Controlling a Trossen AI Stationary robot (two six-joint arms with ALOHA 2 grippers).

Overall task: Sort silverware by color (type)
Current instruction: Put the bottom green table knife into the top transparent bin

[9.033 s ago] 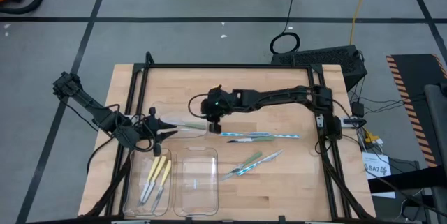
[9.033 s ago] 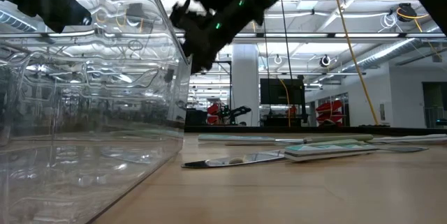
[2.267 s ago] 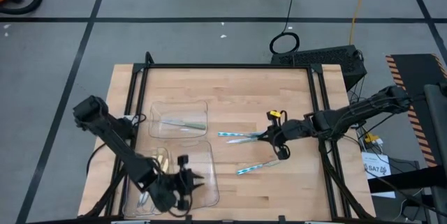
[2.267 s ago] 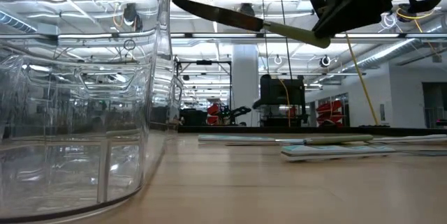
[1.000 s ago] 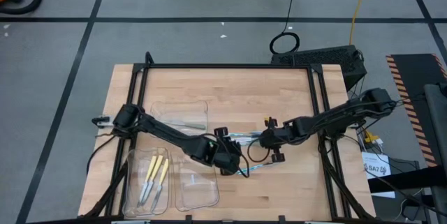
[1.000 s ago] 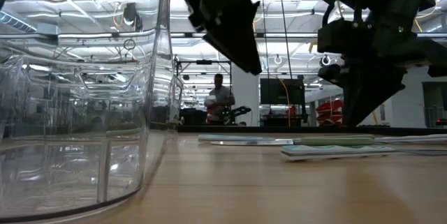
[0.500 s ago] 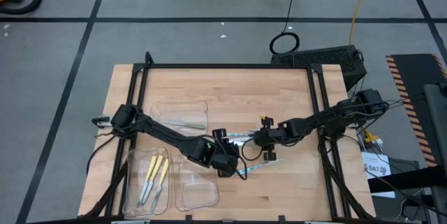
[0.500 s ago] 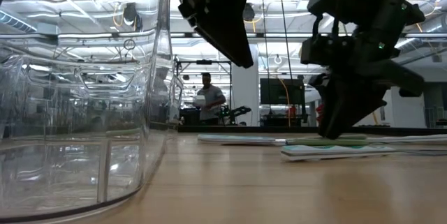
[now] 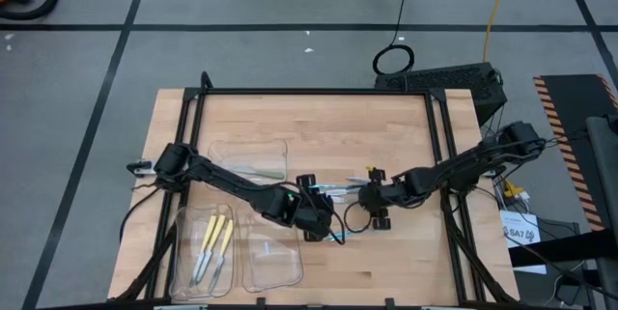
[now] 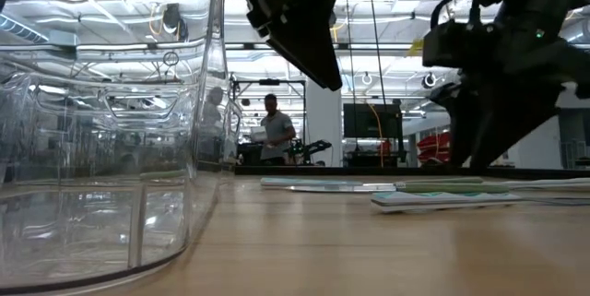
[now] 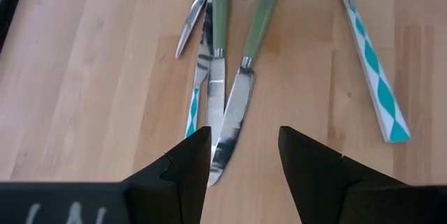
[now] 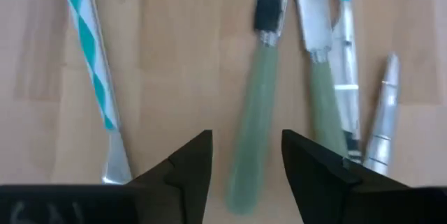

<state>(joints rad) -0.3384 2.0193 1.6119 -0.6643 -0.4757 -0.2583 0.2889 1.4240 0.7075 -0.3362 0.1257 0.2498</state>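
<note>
The right gripper [image 12: 241, 155] is open: a second ago its fingers already stood apart, and they still stand apart, holding nothing. A pale green knife [image 12: 250, 116] lies flat on the table [image 9: 386, 117] directly ahead of the gap, blurred. A second green knife [image 12: 323, 98] lies just beside it, with a blue-patterned utensil [image 12: 86, 46] off to the other side. The knife lies among the loose pieces in the middle of the table, not in a tray, so it is not yet sorted.

The left gripper [image 11: 243, 155] faces the right one across the same cluster. Its fingers are spread, nothing between them, as they were a second ago. The two knife blades [image 11: 234, 116] lie just ahead of its fingertips, so it looks placed to take one next.

Behind the left gripper, the yellow utensils [image 9: 212, 242] sit in a clear tray [image 9: 185, 269], and one green piece [image 9: 259, 168] lies in the far tray [image 9: 220, 148]; the middle tray [image 9: 270, 267] appears empty.
</note>
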